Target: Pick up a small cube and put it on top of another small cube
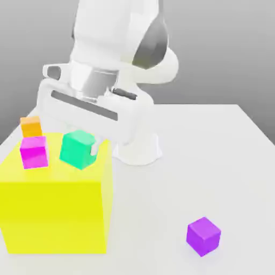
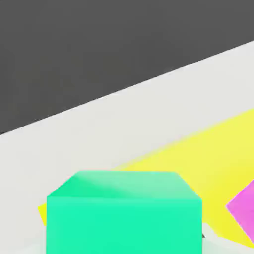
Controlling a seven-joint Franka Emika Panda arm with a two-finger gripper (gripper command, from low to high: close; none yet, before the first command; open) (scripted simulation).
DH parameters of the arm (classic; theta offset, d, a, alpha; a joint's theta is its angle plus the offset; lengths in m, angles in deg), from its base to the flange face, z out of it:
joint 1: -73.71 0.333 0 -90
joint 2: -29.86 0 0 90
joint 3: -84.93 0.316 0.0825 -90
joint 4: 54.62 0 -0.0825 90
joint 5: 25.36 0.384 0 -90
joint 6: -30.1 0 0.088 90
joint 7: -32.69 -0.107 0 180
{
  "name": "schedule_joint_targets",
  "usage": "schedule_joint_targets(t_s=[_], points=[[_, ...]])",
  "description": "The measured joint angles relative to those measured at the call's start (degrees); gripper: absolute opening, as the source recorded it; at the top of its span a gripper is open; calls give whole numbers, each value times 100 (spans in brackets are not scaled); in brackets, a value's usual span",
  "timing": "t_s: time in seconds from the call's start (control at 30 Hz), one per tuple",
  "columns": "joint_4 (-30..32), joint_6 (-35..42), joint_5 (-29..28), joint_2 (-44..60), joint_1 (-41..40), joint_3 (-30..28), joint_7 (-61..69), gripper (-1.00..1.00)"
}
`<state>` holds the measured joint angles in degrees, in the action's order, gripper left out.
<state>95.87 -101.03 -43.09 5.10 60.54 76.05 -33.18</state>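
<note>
The jaws grip the teal cube (image 1: 78, 149) above the big yellow block (image 1: 53, 209), just beside the magenta cube (image 1: 34, 152).

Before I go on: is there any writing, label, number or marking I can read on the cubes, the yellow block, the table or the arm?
None. The teal-green cube, magenta cube, orange cube, purple cube and big yellow block all have plain faces. The white table and the arm's white housing carry no readable text or sign either.
</note>
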Motion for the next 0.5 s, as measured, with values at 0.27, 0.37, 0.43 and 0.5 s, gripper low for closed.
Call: schedule_joint_targets(t_s=[0.27,0.37,0.43,0.5], points=[[-163,1600,385,-1050,-990,-1318,1116,-100],[234,1021,308,-858,-1065,-1487,1192,-100],[334,862,293,-798,-1078,-1519,1203,100],[334,862,293,-798,-1078,-1519,1203,100]])
